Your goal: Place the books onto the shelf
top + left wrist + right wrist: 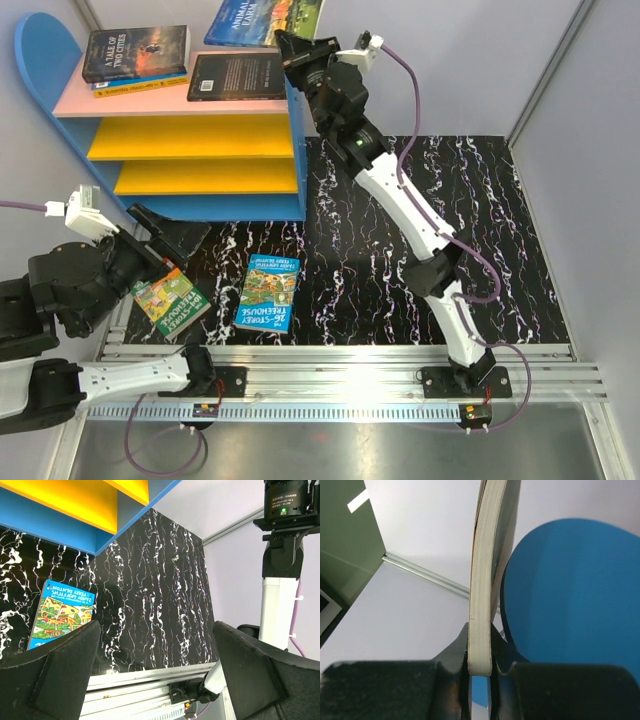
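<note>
One blue book point(255, 20) sits pinched edge-on between the narrowed jaws of the right gripper point(480, 647), above the shelf point(130, 104); the left gripper point(156, 630) gapes wide.

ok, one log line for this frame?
right gripper: shut on Animal Farm book, raised by shelf | left gripper: open, empty, beside green book | on table: green book, blue Treehouse book

Your right gripper point(480, 666) pinches a thin paperback point(482, 580) by its lower edge. Its cream page edges face you, and the book rises upright with a slight curve. Behind it, on the right, looms the shelf's round-topped blue panel point(575, 595).
</note>
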Robot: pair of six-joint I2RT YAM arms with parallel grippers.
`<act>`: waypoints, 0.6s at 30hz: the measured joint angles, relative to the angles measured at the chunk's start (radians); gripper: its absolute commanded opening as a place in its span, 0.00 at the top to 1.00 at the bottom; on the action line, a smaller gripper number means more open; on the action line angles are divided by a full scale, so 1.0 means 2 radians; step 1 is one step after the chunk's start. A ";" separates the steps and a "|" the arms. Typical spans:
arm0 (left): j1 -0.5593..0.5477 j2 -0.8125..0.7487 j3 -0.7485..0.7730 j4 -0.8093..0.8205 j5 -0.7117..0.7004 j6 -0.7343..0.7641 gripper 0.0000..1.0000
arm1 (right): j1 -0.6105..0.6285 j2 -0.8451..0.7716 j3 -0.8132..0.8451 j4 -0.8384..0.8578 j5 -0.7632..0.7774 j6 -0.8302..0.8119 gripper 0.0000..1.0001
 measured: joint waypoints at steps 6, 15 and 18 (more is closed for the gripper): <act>0.000 0.004 -0.006 0.007 0.001 0.000 0.02 | 0.033 0.002 -0.002 0.000 -0.017 0.009 1.00; 0.000 0.003 -0.010 0.001 0.003 -0.011 0.05 | 0.089 0.004 -0.023 -0.018 -0.017 0.029 1.00; 0.000 0.003 0.001 -0.013 0.007 -0.019 0.06 | 0.071 0.009 -0.023 -0.018 -0.012 0.043 1.00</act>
